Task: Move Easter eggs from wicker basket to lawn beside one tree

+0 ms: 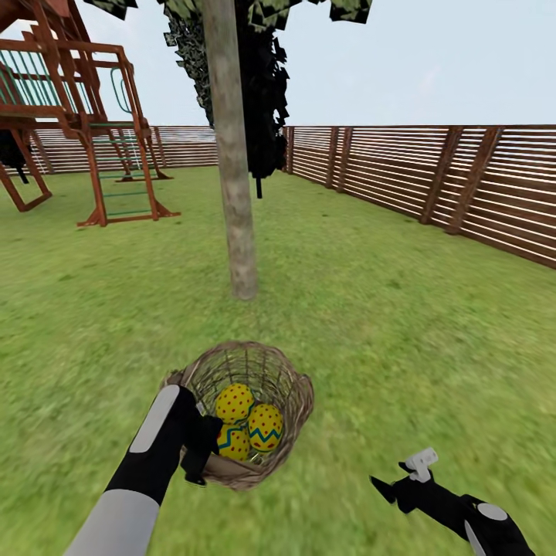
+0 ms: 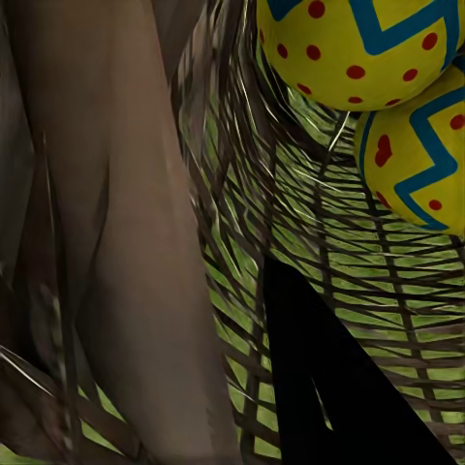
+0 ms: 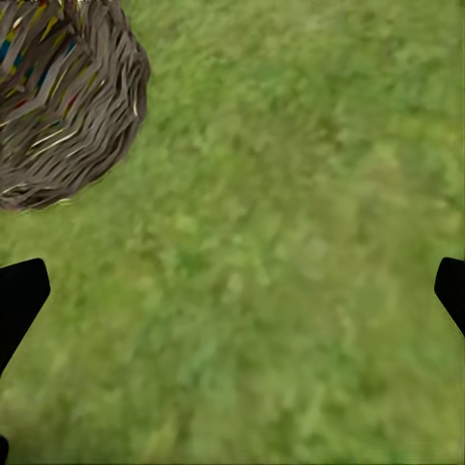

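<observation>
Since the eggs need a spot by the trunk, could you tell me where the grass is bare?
Bare lawn lies all around the tree base, and between it and the wicker basket. Crowded: the basket, holding three Easter eggs, with the left gripper at its rim.

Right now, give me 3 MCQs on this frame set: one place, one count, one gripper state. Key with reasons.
1. Where is the wicker basket?
A. On the lawn in front of the tree
B. On the play frame
C. Against the fence

2. How many Easter eggs lie in the basket?
A. One
B. Two
C. Three

3. What state is the right gripper in?
A. Open over grass
B. Shut on an egg
C. Shut on the basket rim

Key: 1 A, grass lies all round it below the trunk; 2 C, head view shows three; 3 A, right wrist view shows fingers apart over bare grass.
</observation>
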